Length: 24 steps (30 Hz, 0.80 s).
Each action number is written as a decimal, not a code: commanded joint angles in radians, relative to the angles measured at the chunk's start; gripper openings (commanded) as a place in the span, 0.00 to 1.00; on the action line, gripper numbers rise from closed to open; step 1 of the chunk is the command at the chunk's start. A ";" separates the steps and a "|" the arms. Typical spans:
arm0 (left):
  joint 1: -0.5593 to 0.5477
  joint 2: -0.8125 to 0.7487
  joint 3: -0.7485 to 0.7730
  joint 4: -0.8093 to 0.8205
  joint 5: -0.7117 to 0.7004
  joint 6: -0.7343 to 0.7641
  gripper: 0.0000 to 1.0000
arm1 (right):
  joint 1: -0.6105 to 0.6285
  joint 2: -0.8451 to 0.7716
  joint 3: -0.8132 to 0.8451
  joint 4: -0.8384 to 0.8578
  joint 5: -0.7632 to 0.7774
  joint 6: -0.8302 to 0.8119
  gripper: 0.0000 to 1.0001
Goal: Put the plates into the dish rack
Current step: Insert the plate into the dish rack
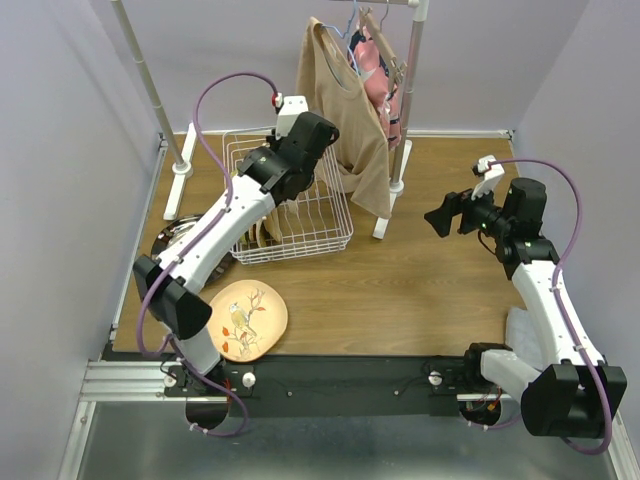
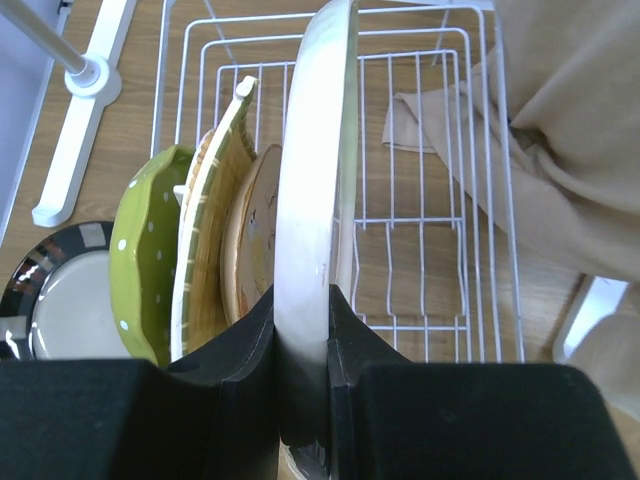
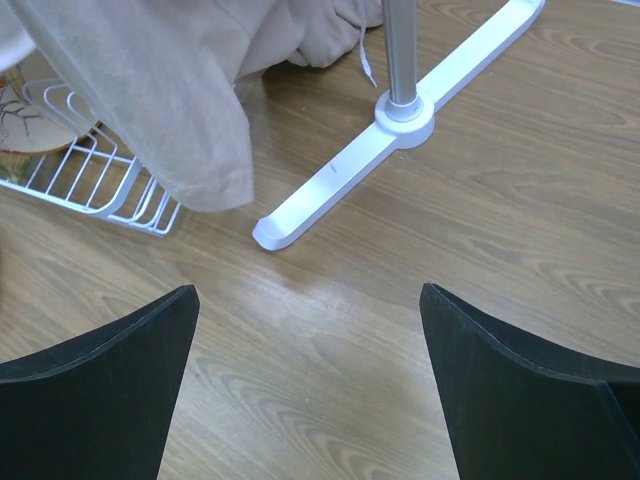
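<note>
My left gripper is shut on the rim of a cream plate, holding it upright on edge over the white wire dish rack. Standing in the rack to its left are a lime dotted plate, a yellow woven-look plate and a peach plate. In the top view, the left arm reaches over the dish rack. A peach bird-painted plate lies on the table near the front. A dark-rimmed plate lies left of the rack. My right gripper hovers open over bare wood.
A white clothes-rail stand carries a beige garment that drapes onto the rack's right side. The stand's foot lies ahead of the right gripper. Another stand pole rises at the back left. Purple walls enclose the table.
</note>
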<state>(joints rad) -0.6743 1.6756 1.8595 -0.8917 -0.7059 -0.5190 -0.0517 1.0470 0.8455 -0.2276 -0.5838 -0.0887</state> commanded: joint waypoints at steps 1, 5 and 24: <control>-0.001 0.050 0.108 -0.038 -0.206 -0.087 0.00 | 0.003 -0.007 -0.017 0.033 0.044 0.021 1.00; -0.002 0.073 0.107 -0.072 -0.251 -0.133 0.00 | 0.003 -0.005 -0.016 0.033 0.041 0.026 1.00; -0.004 0.062 -0.062 -0.003 -0.185 -0.184 0.00 | 0.003 -0.012 -0.019 0.036 0.055 0.023 1.00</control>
<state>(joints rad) -0.6754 1.7756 1.7924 -0.9874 -0.8394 -0.6819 -0.0517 1.0470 0.8436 -0.2241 -0.5529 -0.0746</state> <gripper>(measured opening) 0.255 0.998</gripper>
